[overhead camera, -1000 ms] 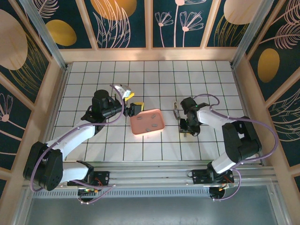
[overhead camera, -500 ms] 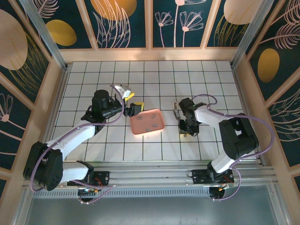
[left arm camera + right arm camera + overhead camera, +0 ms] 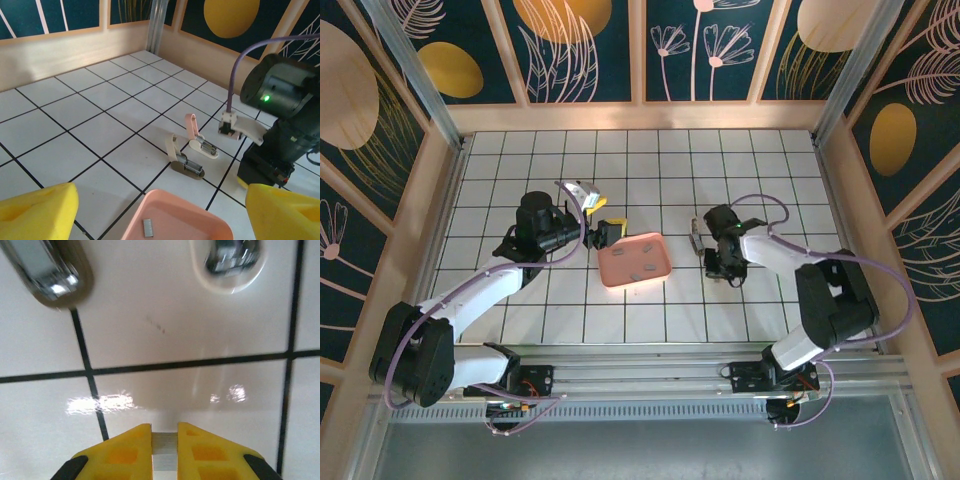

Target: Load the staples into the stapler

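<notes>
The thin staple strip [image 3: 165, 449] could twist out of its narrow pinch, or miss the open magazine and skid across the tile, because so little of it looks gripped. The left gripper [image 3: 161, 196] hangs spread wide and empty at the pink tray's [image 3: 200, 215] 10 o'clock rim, with spare staples [image 3: 148, 227] lying inside. At the tray's 3 o'clock the stapler [image 3: 186, 164] lies open beside a pink-lidded stapler [image 3: 202, 145]. The right gripper [image 3: 164, 432] is pressed together on the strip, with the stapler at its 11 o'clock.

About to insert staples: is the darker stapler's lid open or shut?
Open. The darker stapler has its lid tilted up off the base.
</notes>
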Controlling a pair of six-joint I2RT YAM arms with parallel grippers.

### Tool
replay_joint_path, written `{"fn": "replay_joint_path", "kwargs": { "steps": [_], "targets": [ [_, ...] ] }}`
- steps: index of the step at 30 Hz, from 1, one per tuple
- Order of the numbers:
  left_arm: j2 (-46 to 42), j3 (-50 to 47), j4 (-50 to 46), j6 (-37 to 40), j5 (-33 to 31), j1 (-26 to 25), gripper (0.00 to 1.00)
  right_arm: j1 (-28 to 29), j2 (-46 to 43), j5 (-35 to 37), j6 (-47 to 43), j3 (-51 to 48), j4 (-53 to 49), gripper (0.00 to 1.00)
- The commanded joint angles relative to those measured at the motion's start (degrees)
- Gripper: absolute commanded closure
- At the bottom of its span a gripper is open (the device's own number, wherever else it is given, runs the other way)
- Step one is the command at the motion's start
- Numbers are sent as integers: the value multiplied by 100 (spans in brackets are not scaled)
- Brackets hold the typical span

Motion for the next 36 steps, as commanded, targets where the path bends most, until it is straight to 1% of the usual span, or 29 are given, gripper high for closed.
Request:
{"fn": "replay_joint_path", "kwargs": {
  "steps": [1, 6, 10, 13, 19, 23, 30, 36],
  "targets": [
    [-60, -62, 75, 71, 12, -29, 14, -175, -481, 497, -354, 87, 379, 85],
    [-52, -65, 62, 127, 14, -27, 14, -601, -739, 486, -1143, 25, 1000, 86],
    [-26, -70, 49, 174, 12, -29, 14, -996, -612, 328, -1692, -10, 1334, 85],
    [19, -61, 47, 175, 19, -29, 14, -1133, -461, 170, -1918, -4, 1548, 86],
    [72, -50, 39, 201, 11, -29, 14, -1170, -176, 34, -2124, 34, 1850, 86],
    [103, -43, 33, 205, 26, -30, 14, -1173, -18, -301, -2171, 60, 1961, 85],
    [121, -42, 35, 198, 26, -29, 14, -1174, 224, -467, -2191, 51, 2072, 86],
    [123, -43, 30, 212, 17, -30, 14, -1168, 293, -417, -2174, 5, 2081, 86]
  ]
}}
